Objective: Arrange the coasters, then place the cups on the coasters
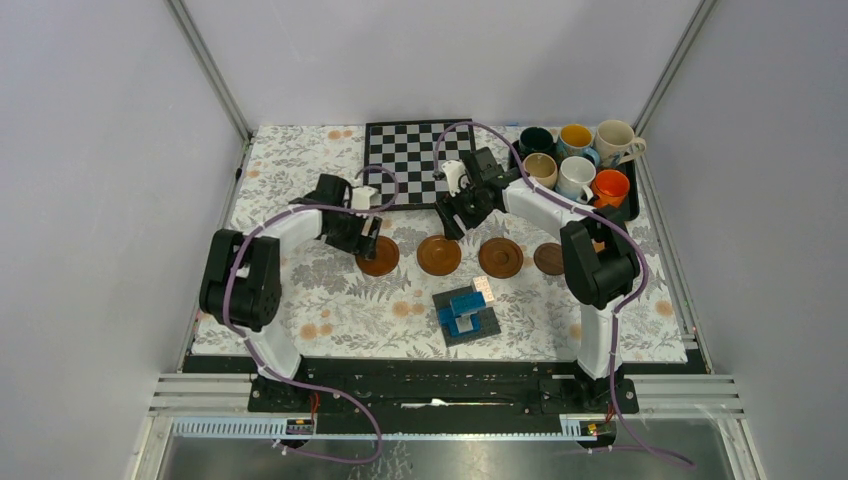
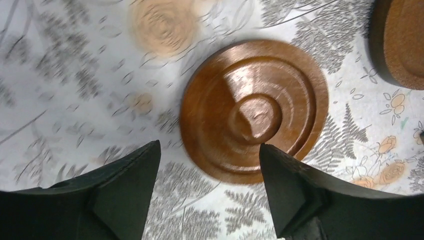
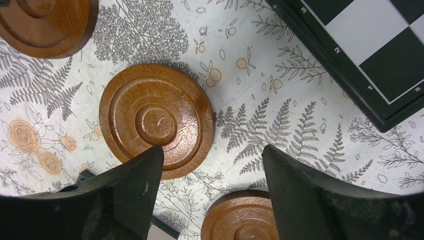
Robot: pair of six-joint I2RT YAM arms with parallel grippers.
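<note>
Four flat round brown wooden coasters [image 1: 500, 257] sit in a neat row across the middle of the bench [image 1: 300, 300], right on the floral cloth.

The left fingers [image 2: 125, 195] are spread apart with nothing between them. They hang low at the edge of the leftmost coaster [image 2: 254, 111], a glossy one with ringed grooves lying flat on the cloth. That wrist view is kinda blurry, but the rim of the neighbouring coaster [image 2: 402, 42] pokes in at the top right.

The right fingers [image 3: 125, 200] are also parted and empty, just above the second coaster from the left [image 3: 156, 120]. Another coaster shows on either side of it in that wrist view. The corner of a black-and-white chessboard [image 3: 370, 50] is near.

All six handled ceramic mugs are packed together in a black tray [image 1: 633, 205] at the far right corner, well apart from the coasters: dark green mug [image 1: 536, 140], blue mug with a yellow inside [image 1: 576, 137], cream mug [image 1: 615, 140], beige mug [image 1: 540, 168], white mug [image 1: 575, 178], orange mug [image 1: 610, 186].

A little pile of blue blocks on a grey base [image 1: 467, 313] sits on the near side of the row.
</note>
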